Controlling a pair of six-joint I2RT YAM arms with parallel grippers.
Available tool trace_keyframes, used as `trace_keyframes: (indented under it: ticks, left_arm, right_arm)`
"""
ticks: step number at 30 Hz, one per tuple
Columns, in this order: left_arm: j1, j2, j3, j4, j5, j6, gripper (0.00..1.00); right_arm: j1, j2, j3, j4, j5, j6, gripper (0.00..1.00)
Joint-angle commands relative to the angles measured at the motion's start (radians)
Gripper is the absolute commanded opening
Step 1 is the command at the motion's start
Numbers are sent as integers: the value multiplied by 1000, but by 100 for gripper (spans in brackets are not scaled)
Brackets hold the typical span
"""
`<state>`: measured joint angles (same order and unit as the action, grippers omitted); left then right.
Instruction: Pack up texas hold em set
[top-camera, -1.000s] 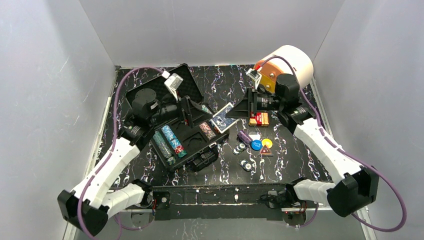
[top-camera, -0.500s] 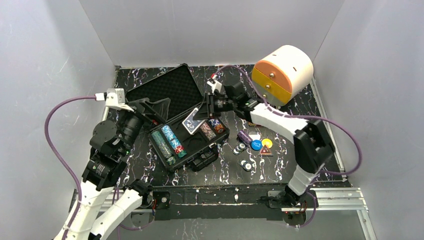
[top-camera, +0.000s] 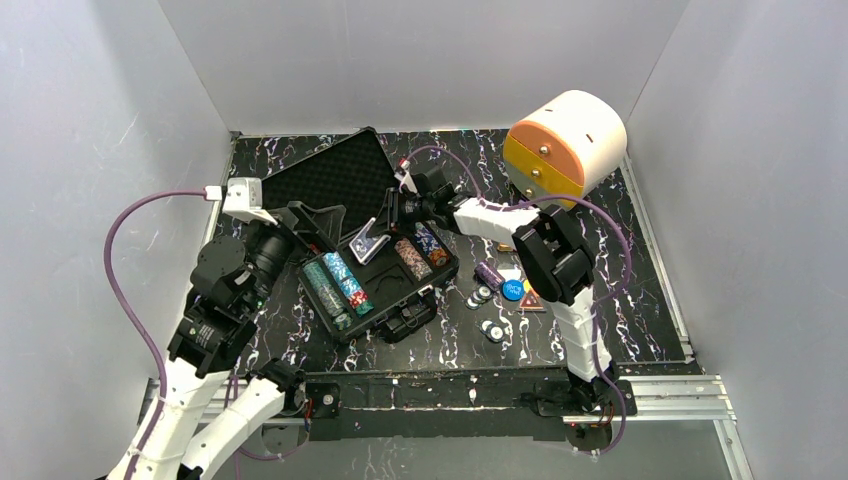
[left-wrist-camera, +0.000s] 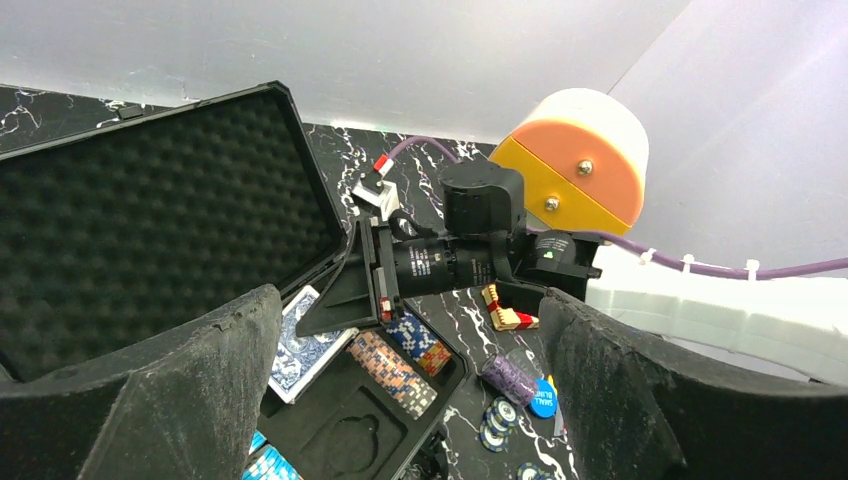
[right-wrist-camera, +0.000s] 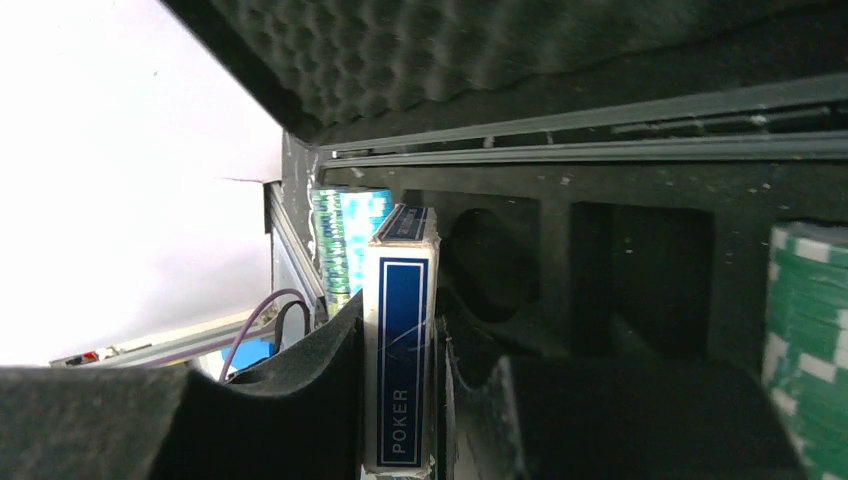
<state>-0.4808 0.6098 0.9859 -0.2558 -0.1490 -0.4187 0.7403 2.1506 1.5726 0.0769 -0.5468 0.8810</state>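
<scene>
Chips (top-camera: 490, 328) lie flat on the dark table (top-camera: 620, 320), nearest the front edge. Just past them there are more loose chips, a blue button (top-camera: 512, 291), a yellow button (top-camera: 535, 285) and a small purple stack (top-camera: 488, 274). All of these sit to the right of the case (top-camera: 425, 300).

The black case lies open on the left half of the table, and its lid (top-camera: 320, 180) leans back. Two long rows of green and blue chips (top-camera: 335, 285) fill the left part of it. A red-brown row (top-camera: 413, 260) and a blue-orange row (top-camera: 432, 246) fill the right end.

The left gripper (top-camera: 318, 220) hangs over the left side of the case, near the lid. Its fingers are spread wide and there is nothing between them.

The right gripper (top-camera: 380, 230) reaches in from the right and pinches the card deck (top-camera: 368, 241). The deck is a blue box with the word POKER on it. It is tilted over the empty foam holes in the middle of the case. I cannot tell if it touches the foam.

A small red and gold thing (left-wrist-camera: 505, 312) lies on the table behind the right arm. At the far right, well apart from the case, a round cream and orange drawer box (top-camera: 565, 140) stands.
</scene>
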Motion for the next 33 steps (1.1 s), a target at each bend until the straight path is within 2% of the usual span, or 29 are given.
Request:
trace_keyframes:
  ticks: [1,12,18,33]
  left_arm:
    - [1,-15,-8,-20,-7,12,98]
    - [1,-10,-27,-9,-17,-18,98]
    - [1,-10,-28,-8,-28,-17,98]
    - [1,-17,-38,-27,-32,-22,98]
  right_arm:
    - [1,10,63,29,-11,56,11]
    - [3,79,104,-9,-6,61,11]
    - [10,64,60,87,-18,44,12]
    - [38,68,-10,200,4,21,12]
